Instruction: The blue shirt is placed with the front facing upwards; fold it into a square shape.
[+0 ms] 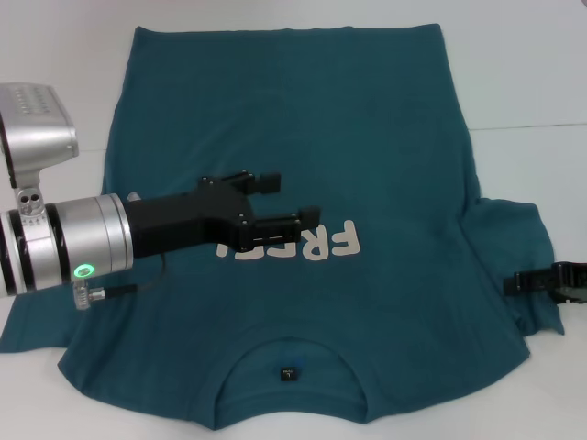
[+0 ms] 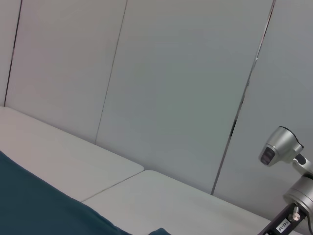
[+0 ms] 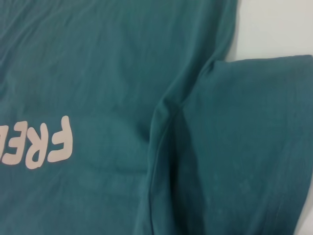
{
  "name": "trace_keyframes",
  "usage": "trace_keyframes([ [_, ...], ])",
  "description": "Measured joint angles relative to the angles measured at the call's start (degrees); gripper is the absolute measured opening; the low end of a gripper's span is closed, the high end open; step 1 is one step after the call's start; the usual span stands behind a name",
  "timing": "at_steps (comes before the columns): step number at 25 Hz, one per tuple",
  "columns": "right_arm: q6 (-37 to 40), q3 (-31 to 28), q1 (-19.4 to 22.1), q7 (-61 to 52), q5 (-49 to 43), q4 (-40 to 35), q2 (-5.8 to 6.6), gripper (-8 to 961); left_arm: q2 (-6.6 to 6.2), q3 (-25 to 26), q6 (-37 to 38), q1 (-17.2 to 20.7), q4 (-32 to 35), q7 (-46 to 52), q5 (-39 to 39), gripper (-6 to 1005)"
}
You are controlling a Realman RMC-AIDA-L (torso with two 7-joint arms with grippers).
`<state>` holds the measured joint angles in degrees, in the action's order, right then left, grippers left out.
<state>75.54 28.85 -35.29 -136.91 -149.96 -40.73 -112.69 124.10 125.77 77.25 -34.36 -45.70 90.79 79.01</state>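
The blue shirt (image 1: 367, 137) lies flat, front up, on the white table (image 1: 523, 64), with its neckline and black label (image 1: 289, 373) on the near side. The pale "FREE!" print (image 1: 330, 242) is partly covered by my left arm. My left gripper (image 1: 292, 199) hovers over the chest, open and empty. My right gripper (image 1: 550, 280) is at the edge of the shirt's right sleeve (image 1: 514, 238). The right wrist view shows that sleeve (image 3: 244, 147) and the print (image 3: 49, 144). The left wrist view shows a corner of the shirt (image 2: 34, 205).
The table reaches past the shirt at the far side and on the right. A seam line (image 1: 532, 126) crosses the table top. A panelled wall (image 2: 171, 88) stands behind the table, and my right arm (image 2: 288, 196) shows in the left wrist view.
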Motion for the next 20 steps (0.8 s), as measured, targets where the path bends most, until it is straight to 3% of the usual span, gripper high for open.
trace_keyframes([
  [15,-0.16,-0.05,0.07,-0.54,-0.01,0.06,-0.07,705,0.0,0.0,0.0,0.27,0.0,0.0,0.09,875],
  [20,-0.5,-0.06,-0.01,-0.68,-0.13,0.03,-0.09,702,0.0,0.09,0.0,0.34,0.0,0.0,0.09,875],
])
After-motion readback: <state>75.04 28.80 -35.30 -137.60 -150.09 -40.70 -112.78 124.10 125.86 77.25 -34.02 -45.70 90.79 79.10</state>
